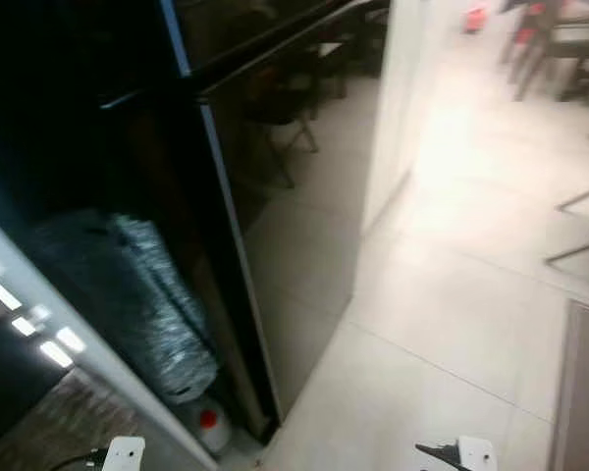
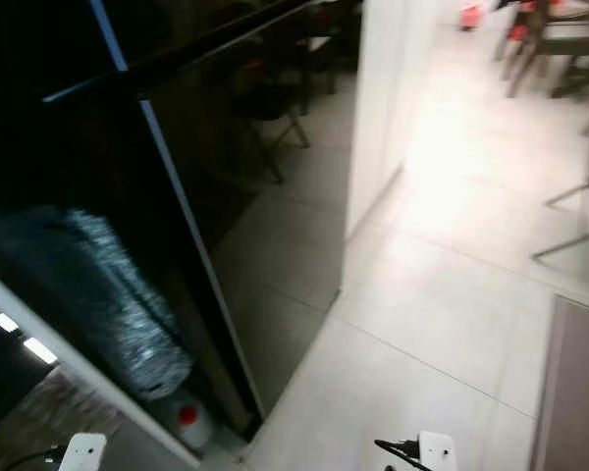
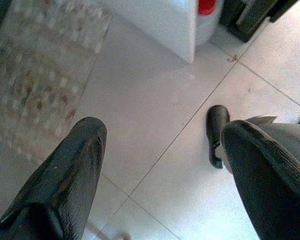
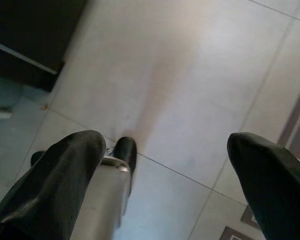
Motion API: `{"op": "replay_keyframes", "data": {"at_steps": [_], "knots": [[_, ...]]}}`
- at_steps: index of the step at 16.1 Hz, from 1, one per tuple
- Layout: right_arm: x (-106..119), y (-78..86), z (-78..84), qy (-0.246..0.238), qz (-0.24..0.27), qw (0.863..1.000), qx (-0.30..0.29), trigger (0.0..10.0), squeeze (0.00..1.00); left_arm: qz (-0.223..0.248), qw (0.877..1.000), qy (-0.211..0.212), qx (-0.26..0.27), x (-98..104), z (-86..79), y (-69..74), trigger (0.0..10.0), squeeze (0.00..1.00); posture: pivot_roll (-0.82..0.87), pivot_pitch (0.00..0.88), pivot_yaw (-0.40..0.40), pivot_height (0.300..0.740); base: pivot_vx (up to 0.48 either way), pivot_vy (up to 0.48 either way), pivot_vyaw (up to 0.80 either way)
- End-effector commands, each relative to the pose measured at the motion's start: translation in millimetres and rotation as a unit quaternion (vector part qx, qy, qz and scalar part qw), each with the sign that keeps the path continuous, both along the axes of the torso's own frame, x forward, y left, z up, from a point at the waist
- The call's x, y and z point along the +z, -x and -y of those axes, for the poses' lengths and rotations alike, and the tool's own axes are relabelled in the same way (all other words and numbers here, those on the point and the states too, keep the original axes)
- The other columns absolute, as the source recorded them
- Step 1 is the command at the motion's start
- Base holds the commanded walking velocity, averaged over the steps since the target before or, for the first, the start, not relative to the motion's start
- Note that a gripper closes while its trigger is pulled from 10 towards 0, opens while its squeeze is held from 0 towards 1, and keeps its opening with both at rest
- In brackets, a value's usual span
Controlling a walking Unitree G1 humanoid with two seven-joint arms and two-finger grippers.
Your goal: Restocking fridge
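Observation:
A tall black glossy appliance [image 1: 285,226], likely the fridge, stands at my left and mirrors the room. Behind its edge lies a large bundle in crinkled clear plastic, with a white jug with a red cap [image 1: 208,424] on the floor below it. My left gripper [image 3: 160,165] hangs open above pale floor tiles, nothing between its black fingers [image 3: 70,175]; the same red-capped jug [image 3: 206,15] shows beside a white panel. My right gripper [image 4: 165,170] also hangs open over the tiles with nothing held.
A white wall pillar [image 1: 398,98] stands just past the black appliance. Chairs and a table [image 1: 560,49] stand at the far right. A brown mat [image 1: 584,392] lies at the right and a patterned rug [image 3: 40,75] at the left. Pale tiled floor [image 1: 452,314] stretches ahead.

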State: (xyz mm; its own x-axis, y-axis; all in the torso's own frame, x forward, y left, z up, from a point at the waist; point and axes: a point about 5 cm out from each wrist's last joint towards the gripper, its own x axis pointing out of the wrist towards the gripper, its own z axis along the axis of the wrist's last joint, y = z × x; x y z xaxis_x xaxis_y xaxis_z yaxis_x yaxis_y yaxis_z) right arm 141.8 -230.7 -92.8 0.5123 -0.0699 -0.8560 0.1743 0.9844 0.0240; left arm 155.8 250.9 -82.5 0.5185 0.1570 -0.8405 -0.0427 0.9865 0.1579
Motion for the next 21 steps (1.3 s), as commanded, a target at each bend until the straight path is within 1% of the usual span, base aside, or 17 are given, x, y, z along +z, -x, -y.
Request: {"op": "replay_keyframes", "data": {"at_steps": [1, 4, 11, 16, 21], "knots": [[-1.3, 1.0, -4.3, -0.003, -0.003, 1.0, 0.014, 10.0, 0.0, -0.009, 1.0, -0.006, 0.008, -0.2, -6.0, 4.3, 10.0, 0.0, 0.01, 0.0, 0.058, 0.74, 0.0, 0.315, 0.0], [-1.0, 1.6, -2.4, 0.003, -0.005, 1.0, 0.023, 10.0, 0.0, -0.008, 1.0, -0.006, 0.007, -0.1, -5.7, 3.8, 10.0, 0.0, 0.01, 0.0, 0.053, 0.74, 0.0, 0.314, 0.71], [-0.9, 1.0, -3.1, 0.004, -0.006, 0.999, 0.034, 10.0, 0.0, -0.007, 1.0, -0.008, 0.005, 0.1, -5.5, 3.2, 10.0, 0.0, 0.01, 0.0, 0.05, 0.74, 0.0, 0.0, 0.8], [-2.2, 3.5, -3.4, 0.006, -0.015, 0.999, 0.035, 10.0, 0.0, -0.005, 1.0, -0.007, 0.003, 0.4, -5.7, 2.9, 10.0, 0.0, 0.02, 0.0, 0.052, 0.74, 0.0, 0.0, 0.0], [-3.9, 4.4, -9.3, 0.001, -0.017, 0.999, 0.033, 10.0, 0.0, -0.009, 1.0, -0.012, -0.002, 1.3, -10.3, 4.4, 10.0, 0.0, 0.01, 0.0, 0.085, 0.74, 0.0, 0.0, 0.0]]}}
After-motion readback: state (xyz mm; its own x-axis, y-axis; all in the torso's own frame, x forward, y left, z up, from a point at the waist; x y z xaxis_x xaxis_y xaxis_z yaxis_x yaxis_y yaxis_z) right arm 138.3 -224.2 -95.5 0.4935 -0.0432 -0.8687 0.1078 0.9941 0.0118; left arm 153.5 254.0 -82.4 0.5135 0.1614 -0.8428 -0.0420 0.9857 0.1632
